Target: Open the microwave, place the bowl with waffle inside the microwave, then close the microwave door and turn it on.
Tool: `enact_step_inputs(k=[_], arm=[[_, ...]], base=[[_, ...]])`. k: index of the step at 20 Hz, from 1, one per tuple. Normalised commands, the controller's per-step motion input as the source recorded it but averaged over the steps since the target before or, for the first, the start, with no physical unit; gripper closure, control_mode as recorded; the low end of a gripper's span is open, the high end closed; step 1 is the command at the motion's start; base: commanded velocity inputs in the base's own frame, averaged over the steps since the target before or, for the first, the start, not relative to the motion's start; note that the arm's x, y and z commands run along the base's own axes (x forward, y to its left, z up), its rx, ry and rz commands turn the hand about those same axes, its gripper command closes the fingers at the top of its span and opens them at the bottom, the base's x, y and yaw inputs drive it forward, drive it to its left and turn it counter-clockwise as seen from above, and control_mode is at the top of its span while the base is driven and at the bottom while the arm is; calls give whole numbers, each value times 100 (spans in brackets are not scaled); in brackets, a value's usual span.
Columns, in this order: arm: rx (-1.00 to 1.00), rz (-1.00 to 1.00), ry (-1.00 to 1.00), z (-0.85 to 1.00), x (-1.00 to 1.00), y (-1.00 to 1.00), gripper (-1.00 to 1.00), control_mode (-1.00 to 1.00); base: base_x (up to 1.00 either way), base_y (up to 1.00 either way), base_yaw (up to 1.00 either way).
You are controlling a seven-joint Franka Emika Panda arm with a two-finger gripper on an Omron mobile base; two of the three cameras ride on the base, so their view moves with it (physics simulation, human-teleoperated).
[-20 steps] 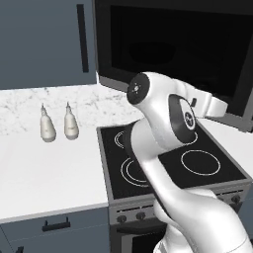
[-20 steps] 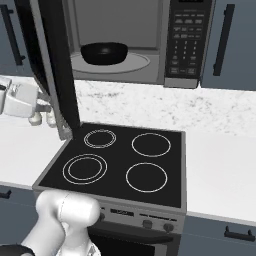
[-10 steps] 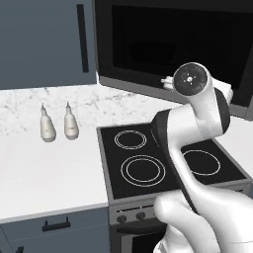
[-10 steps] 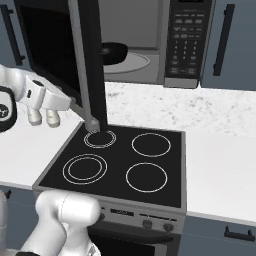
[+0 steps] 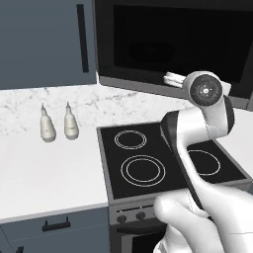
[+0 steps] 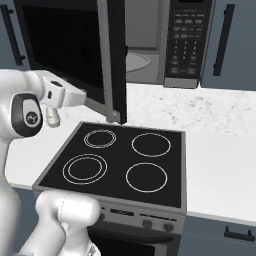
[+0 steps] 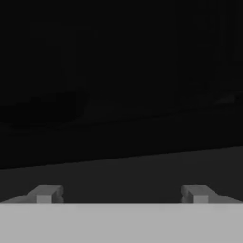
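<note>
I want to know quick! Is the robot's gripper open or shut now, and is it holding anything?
Gripper: open, holding nothing, its fingers spread wide and facing the dark glass of the microwave door.

One microwave (image 6: 165, 45) was present, fitted with one microwave door (image 6: 75, 55) and one keypad strip (image 6: 186, 42). One round turntable plate (image 6: 137, 61) lay in its cavity. One cooktop (image 6: 120, 162) carried four ring burners. Two pale bottles (image 5: 48, 126) stood side by side on the table (image 5: 49, 173). In the right base view, two cabinet door handles (image 6: 223, 40) were visible, one on each side of the microwave. One drawer pull (image 5: 56, 225) showed below the table in the left base view. One end effector (image 7: 121, 194) was present, with two fingertips (image 7: 45, 193).
</note>
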Motion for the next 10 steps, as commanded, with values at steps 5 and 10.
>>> enact_step_inputs(k=[5, 10], arm=[[0, 9, -13, 8, 62, -26, -100, -100], [0, 13, -9, 19, 53, -25, -100, -100]], base=[[0, 0, 0], [0, 0, 0]])
